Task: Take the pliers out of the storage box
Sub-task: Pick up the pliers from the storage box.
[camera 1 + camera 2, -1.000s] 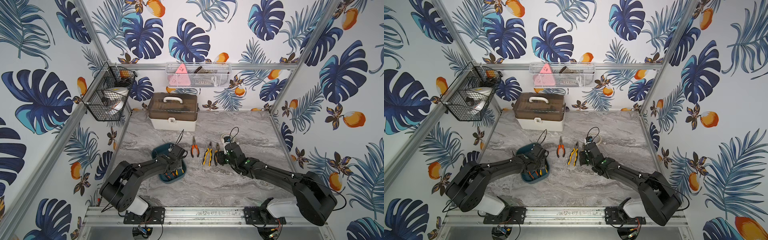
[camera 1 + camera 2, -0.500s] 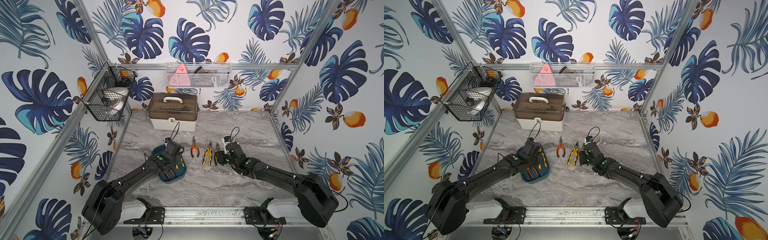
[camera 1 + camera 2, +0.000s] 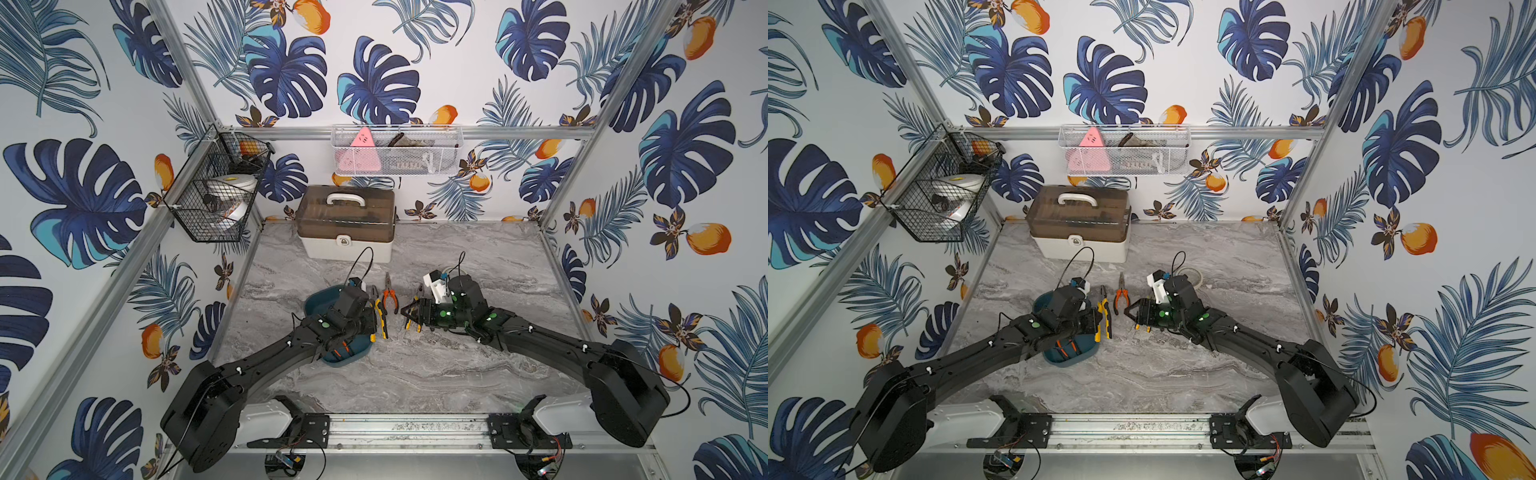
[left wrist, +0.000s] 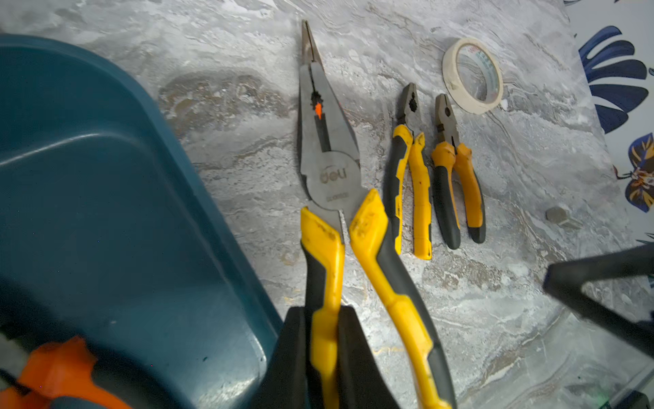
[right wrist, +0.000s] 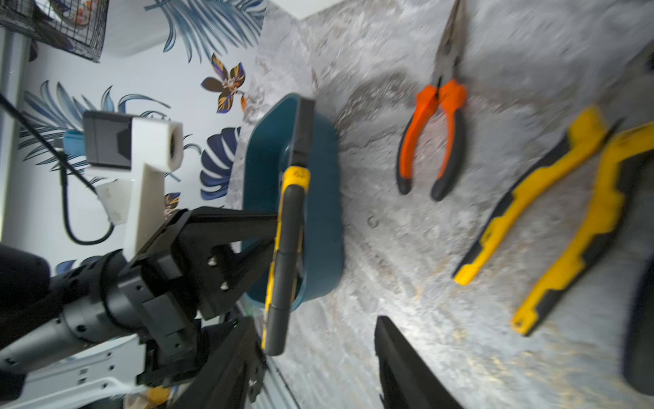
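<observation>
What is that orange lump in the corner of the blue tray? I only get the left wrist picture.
Observer: It is a handle of orange-handled pliers. The top views show both handles lying inside the storage box.
Operator: And the black bar at the far edge?
Observer: That is the right gripper. Its jaws are apart, and in both top views it hangs over the two small yellow pliers.
Operator: Is anything hidden behind the big yellow pliers?
Observer: Yes. Orange long-nosed pliers lie on the table just beyond them. You only glimpse a speck of orange through the gap.
</observation>
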Controlling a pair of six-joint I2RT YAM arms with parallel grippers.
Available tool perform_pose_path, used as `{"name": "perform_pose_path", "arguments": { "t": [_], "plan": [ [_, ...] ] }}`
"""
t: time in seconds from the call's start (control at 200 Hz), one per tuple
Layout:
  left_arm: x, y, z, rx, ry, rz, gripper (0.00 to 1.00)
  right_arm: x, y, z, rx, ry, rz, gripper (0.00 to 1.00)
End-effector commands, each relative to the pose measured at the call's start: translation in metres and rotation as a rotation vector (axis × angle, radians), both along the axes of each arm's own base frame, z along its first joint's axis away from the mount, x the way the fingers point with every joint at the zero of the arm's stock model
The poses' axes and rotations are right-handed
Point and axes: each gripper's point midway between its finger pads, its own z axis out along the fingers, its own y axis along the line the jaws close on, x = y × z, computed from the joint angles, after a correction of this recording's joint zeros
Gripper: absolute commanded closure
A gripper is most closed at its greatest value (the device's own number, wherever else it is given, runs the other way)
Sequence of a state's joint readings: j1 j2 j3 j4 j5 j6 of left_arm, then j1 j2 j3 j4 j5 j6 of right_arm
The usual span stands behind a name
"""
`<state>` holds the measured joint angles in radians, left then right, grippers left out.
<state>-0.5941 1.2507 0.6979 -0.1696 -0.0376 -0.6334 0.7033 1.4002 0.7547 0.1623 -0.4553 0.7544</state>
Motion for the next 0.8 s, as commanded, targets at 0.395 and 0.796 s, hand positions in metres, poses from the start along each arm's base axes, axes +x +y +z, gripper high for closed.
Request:
{"name": "perform_pose_path", "arguments": {
  "t": [0.395, 0.796],
  "plan": [
    [-0.007, -0.037, 0.022, -0.067, -0.095, -0.053, 1.00, 0.011, 0.039, -0.014, -0.024, 0.051, -0.026, 0.45],
    [-0.013, -0.053, 0.028, -0.090, -0.112, -0.086, 1.00, 0.012, 0.049, -0.022, 0.012, 0.085, -0.012, 0.60]
  ]
}}
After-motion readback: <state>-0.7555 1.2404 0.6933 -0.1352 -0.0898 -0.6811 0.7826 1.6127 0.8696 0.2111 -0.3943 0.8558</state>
